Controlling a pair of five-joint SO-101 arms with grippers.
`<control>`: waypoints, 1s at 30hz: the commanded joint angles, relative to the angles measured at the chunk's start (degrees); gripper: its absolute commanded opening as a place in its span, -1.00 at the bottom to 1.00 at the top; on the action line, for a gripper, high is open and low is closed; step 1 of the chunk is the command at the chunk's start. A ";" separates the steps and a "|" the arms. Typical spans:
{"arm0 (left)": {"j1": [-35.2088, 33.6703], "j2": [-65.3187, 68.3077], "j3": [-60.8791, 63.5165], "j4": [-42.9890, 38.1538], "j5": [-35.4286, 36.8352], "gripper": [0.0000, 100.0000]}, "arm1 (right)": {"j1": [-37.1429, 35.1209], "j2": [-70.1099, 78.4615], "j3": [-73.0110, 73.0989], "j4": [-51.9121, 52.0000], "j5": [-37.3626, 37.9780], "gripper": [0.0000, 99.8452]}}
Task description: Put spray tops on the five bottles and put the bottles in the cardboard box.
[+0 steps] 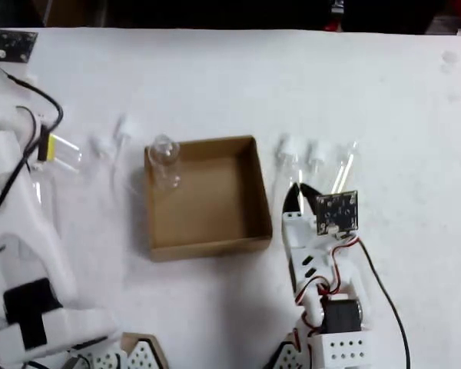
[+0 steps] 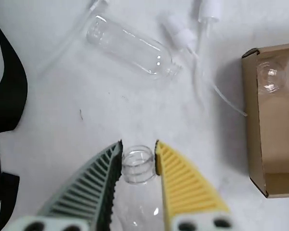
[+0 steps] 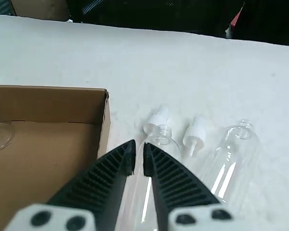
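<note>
Now, left claw (image 2: 138,145): clamped on the bottle (image 2: 137,166) at its neck, mouth forward;
Right claw (image 3: 139,147): almost closed, empty;
Top (image 2: 182,32): I see it beyond that mouth, nearer my left claw

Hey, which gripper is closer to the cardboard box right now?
Right. The right gripper sits just beside one wall of the cardboard box. The left gripper is well off past the opposite wall, shut on a bottle.
</note>
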 commanded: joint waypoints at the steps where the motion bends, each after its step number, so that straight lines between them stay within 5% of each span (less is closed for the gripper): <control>1: 3.65 -6.20 2.73 0.26 0.79 -0.95 | -0.31 0.13 0.53 0.40 -0.44 -0.96; 7: 10.95 -14.81 7.91 -1.85 13.36 -0.96 | -0.31 0.13 0.53 0.40 -0.44 -0.96; 22: 27.65 -48.04 34.64 -22.86 14.68 -0.96 | -0.04 0.13 0.53 0.40 -0.44 -0.96; 30: 38.55 -62.55 48.44 -36.92 21.89 -0.96 | -0.04 0.13 0.53 0.40 -0.44 -0.96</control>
